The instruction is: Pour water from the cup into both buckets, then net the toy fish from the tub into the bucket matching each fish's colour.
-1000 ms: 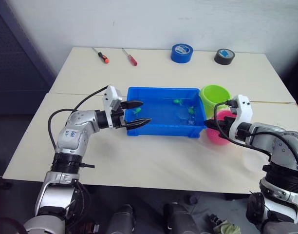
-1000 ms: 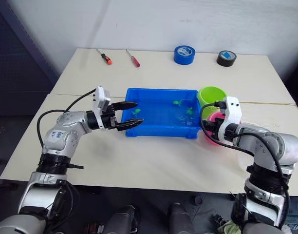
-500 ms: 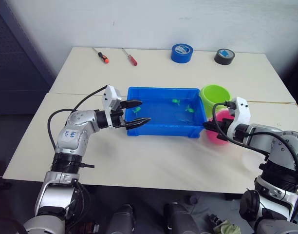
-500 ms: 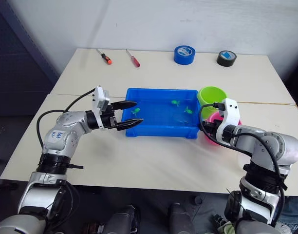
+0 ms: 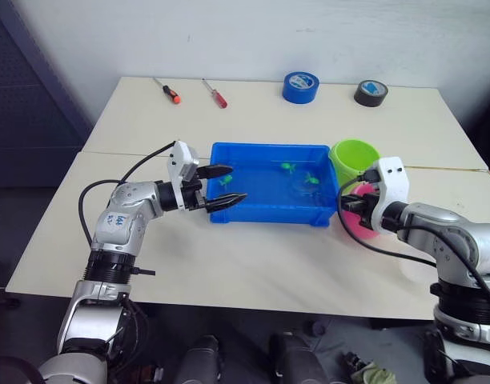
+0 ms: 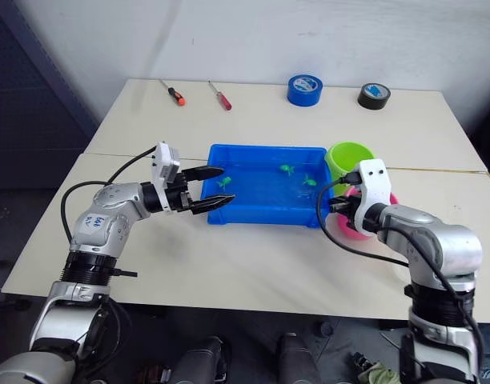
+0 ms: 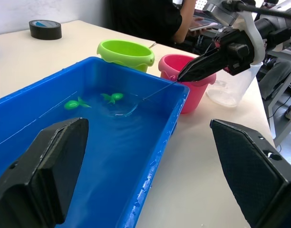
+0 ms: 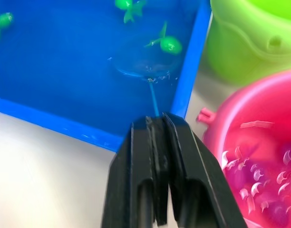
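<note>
r end effector (image 8: 157, 137) clamped on net (image 8: 145, 66) stick, hoop sunk in tub (image 5: 229, 156) water by a green fish (image 8: 168, 44), near the pink bucket (image 5: 359, 226). l end effector (image 5: 222, 186) fingers apart over tub's l end. i see lime bucket (image 5: 353, 156) just behind pink.

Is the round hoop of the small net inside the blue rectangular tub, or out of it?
Inside: the net hoop sits in the blue rectangular plastic tub, beside a green toy fish.
</note>
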Available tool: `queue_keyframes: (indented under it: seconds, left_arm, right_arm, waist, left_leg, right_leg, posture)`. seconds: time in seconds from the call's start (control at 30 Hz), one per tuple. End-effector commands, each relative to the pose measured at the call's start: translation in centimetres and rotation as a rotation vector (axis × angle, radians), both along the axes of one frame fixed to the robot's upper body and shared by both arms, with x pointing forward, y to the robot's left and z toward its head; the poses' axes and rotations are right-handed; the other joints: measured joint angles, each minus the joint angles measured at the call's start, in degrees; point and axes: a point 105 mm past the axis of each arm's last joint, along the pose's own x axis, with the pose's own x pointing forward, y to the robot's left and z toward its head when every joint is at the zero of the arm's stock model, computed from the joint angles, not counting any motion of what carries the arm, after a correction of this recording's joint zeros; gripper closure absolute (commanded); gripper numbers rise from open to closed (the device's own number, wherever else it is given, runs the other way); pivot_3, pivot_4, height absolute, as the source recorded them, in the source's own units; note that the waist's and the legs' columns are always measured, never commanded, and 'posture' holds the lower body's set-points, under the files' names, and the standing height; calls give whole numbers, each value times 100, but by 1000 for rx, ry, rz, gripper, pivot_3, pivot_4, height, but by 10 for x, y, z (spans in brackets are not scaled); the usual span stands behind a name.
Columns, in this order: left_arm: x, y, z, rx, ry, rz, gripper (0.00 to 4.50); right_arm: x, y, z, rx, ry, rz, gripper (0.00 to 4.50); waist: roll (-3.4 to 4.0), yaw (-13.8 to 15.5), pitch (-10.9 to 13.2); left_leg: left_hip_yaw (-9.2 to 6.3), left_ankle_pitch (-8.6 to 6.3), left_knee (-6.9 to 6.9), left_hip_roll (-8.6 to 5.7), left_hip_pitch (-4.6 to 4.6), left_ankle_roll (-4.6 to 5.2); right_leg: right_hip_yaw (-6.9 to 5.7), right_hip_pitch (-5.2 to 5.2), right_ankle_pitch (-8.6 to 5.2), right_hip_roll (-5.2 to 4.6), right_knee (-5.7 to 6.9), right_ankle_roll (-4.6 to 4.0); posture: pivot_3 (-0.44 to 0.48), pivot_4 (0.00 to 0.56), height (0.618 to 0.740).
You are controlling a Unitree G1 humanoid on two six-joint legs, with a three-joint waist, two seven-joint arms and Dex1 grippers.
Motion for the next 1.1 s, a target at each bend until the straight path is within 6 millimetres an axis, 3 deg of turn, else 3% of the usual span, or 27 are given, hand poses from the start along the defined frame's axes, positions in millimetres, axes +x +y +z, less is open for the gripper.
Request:
queue_keyframes:
  seconds: [0.03,0.5,0.73,0.97,1.1]
  left_arm:
    - [0,1,14,-8,-56,-2,29]
    - [3,-3,11,-11,-24,-15,29]
    - [0,-17,14,-31,-1,-89,29]
    - [5,-38,16,-31,-7,-156,29]
    - [7,-44,17,-36,-16,-175,29]
  right_arm:
    - [-5,6,12,-46,-97,70,4500]
    - [-14,9,22,-159,-309,161,4500]
    - [-33,8,48,-110,-422,129,4500]
    - [-51,-11,69,-189,-466,61,4500]
    - [-49,-36,80,-238,-462,-32,4500]
  waist:
    - [0,-3,0]
    - [0,2,0]
    - [0,21,0]
    - [0,25,0]
    - [0,14,0]
  left_leg:
    - [-1,0,0,1,0,0]
    - [0,1,0,2,1,-1]
    - [-2,1,1,1,1,-2]
    - [0,0,4,-3,1,0]
    - [1,0,4,5,2,-1]
  right_leg:
    - [-1,0,0,1,1,0]
    - [1,1,0,3,0,0]
    - [-1,3,0,2,0,0]
    - [0,6,0,2,-2,0]
    - [1,4,0,11,-1,0]
  posture:
    - [0,150,740]
    - [0,150,740]
    - [0,150,740]
    - [0,150,740]
    - [0,150,740]
